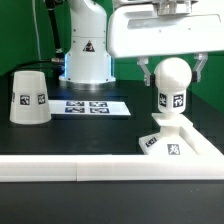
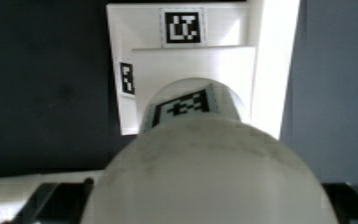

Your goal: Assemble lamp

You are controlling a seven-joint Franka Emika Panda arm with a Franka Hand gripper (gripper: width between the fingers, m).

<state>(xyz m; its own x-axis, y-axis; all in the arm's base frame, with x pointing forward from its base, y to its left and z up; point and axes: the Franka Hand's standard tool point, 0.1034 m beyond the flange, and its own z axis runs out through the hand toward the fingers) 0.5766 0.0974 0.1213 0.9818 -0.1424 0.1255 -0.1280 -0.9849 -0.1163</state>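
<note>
The round white bulb (image 1: 172, 88) stands upright with its neck in the raised socket of the flat square base (image 1: 185, 146) at the exterior view's right. My gripper (image 1: 172, 72) hangs over it, one finger on each side of the bulb's head. It is closed on the bulb. In the wrist view the bulb (image 2: 202, 150) fills the lower middle of the picture, the tagged base (image 2: 185, 45) lies beyond it, and the dark fingertips (image 2: 55, 200) show at the sides of my gripper (image 2: 197, 202). The tapered shade (image 1: 30, 97) stands alone at the left.
The marker board (image 1: 95, 106) lies flat between the shade and the base. The arm's white pedestal (image 1: 85, 55) stands behind it. A long white rail (image 1: 100, 168) runs across the table.
</note>
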